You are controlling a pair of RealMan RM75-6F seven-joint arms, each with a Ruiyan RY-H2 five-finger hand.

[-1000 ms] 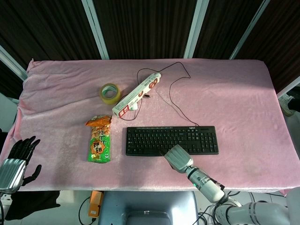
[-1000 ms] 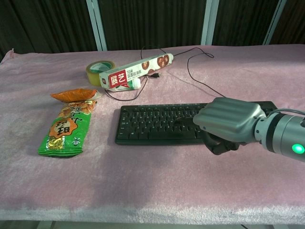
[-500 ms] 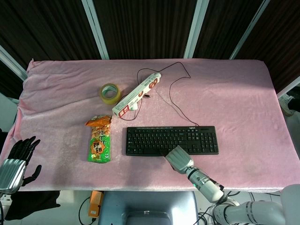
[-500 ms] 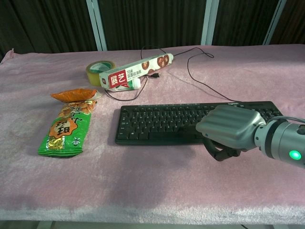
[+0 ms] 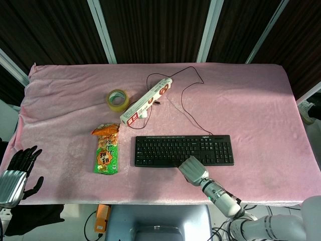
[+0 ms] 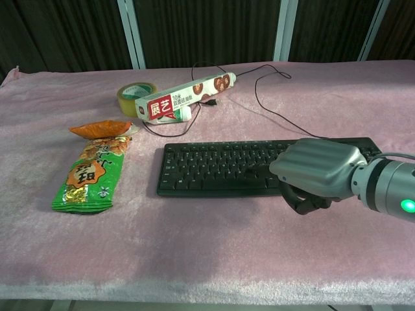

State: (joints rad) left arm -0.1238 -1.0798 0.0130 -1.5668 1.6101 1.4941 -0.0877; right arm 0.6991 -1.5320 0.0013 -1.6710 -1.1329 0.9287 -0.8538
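Keyboard, black, flat, wired plastic [image 5: 183,150], lies mid-table on the pink velvet cloth [image 5: 251,100], cord trailing toward twelve o'clock. Right hand [image 6: 316,170] sits at its front edge, six o'clock side; fingers curled under, a fingertip seemingly on the keys, holding nothing. Left hand [image 5: 17,168] hangs off the table at eight o'clock, fingers spread, empty. Judged light, rigid, smooth-cased; best taken by the long edges, minding the cord. Green snack packet [image 5: 107,154] at nine o'clock of it.
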